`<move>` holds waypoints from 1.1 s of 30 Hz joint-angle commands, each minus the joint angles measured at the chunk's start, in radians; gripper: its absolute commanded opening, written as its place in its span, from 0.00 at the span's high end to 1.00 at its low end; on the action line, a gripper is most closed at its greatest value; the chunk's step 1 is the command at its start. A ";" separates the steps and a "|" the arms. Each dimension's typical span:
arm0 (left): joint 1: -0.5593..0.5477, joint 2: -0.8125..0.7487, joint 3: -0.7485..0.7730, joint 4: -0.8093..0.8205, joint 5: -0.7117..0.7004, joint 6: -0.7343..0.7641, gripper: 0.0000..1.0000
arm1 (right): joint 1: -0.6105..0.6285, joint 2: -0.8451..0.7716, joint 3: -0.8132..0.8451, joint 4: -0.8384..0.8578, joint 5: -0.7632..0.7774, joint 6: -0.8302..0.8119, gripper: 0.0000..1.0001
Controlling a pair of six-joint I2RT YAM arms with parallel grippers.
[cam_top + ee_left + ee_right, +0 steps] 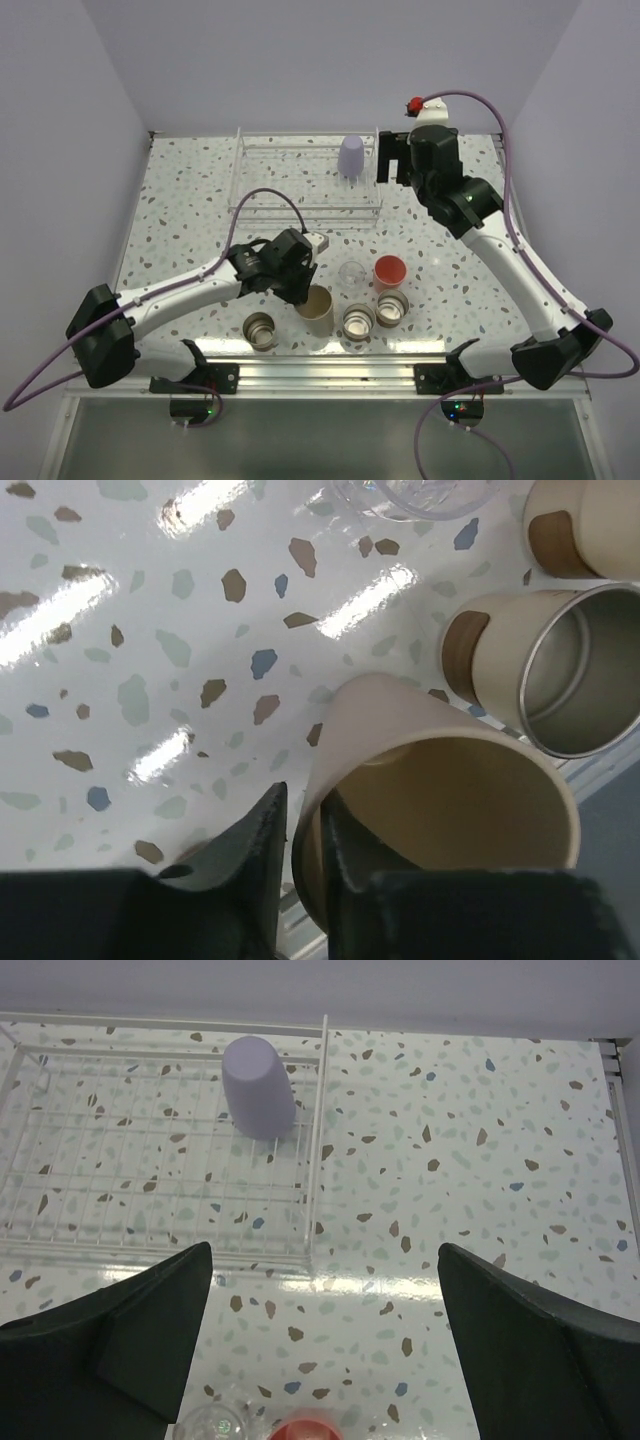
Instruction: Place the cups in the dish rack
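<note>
The dish rack (262, 205) stands at the back middle, with the lavender cup (353, 155) upside down in its right end; both show in the right wrist view, rack (60, 1240) and cup (258, 1087). My left gripper (303, 283) is shut on the rim of the beige cup (317, 309), one finger inside and one outside (305, 825). Near the front stand the clear cup (351, 273), the red-pink cup (390, 271) and three silvery-rimmed cups (261, 330) (358, 322) (392, 308). My right gripper (392, 160) is open and empty, just right of the rack.
The table's front edge with a metal rail (320, 375) runs just in front of the silvery cups. Walls close the table at the back and both sides.
</note>
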 commanded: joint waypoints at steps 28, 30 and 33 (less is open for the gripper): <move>0.748 -0.134 0.360 1.023 0.375 -0.352 1.00 | -0.259 0.307 0.295 0.903 -1.044 1.334 0.02; 0.767 -0.131 0.338 1.088 0.414 -0.410 1.00 | -0.252 0.336 0.292 0.928 -1.043 1.368 0.02; 0.770 -0.111 0.345 1.125 0.444 -0.427 1.00 | -0.238 0.362 0.277 0.974 -1.040 1.406 0.02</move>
